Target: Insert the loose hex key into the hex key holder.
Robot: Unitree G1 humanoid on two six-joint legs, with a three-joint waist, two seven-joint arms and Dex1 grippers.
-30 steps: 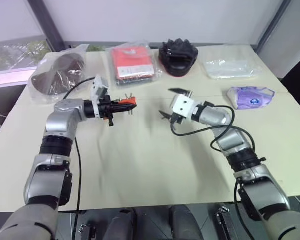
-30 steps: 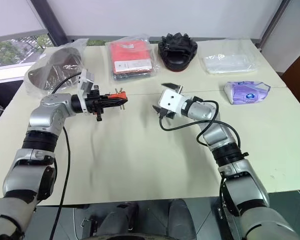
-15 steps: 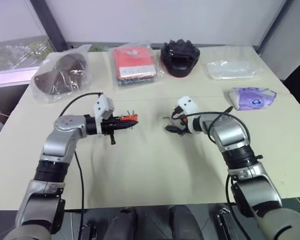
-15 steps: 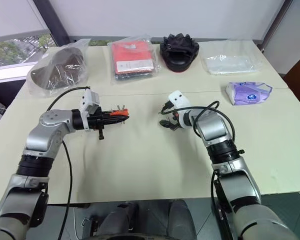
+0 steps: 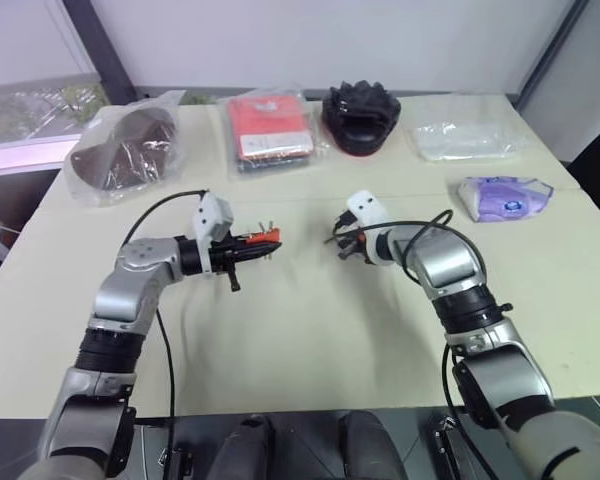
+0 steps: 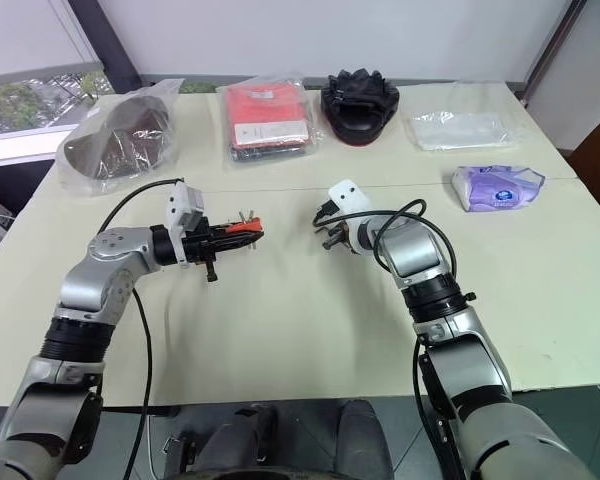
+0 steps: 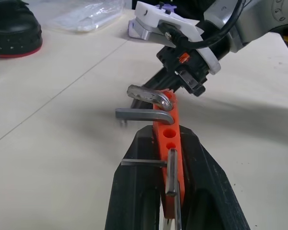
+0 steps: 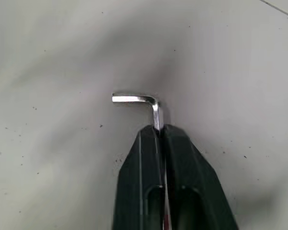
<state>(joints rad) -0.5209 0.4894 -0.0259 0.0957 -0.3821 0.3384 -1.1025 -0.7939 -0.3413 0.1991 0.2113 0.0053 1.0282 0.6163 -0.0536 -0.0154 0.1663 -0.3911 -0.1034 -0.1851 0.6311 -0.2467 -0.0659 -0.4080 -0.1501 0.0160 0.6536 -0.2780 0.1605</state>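
— Right wrist view: right claw (image 8: 159,130) pinched shut on thin silver L-shaped loose hex key (image 8: 152,108), bent leg just past its tips, low over pale counter (image 8: 48,57).

— Left claw (image 7: 158,143) clamped on small orange-red plastic hex key holder (image 7: 171,125). Lift gently, then line up long leg with a free hole.

hidden: loose hex key (image 8: 153,108) long leg | between right hand (image 8: 159,132) fingers
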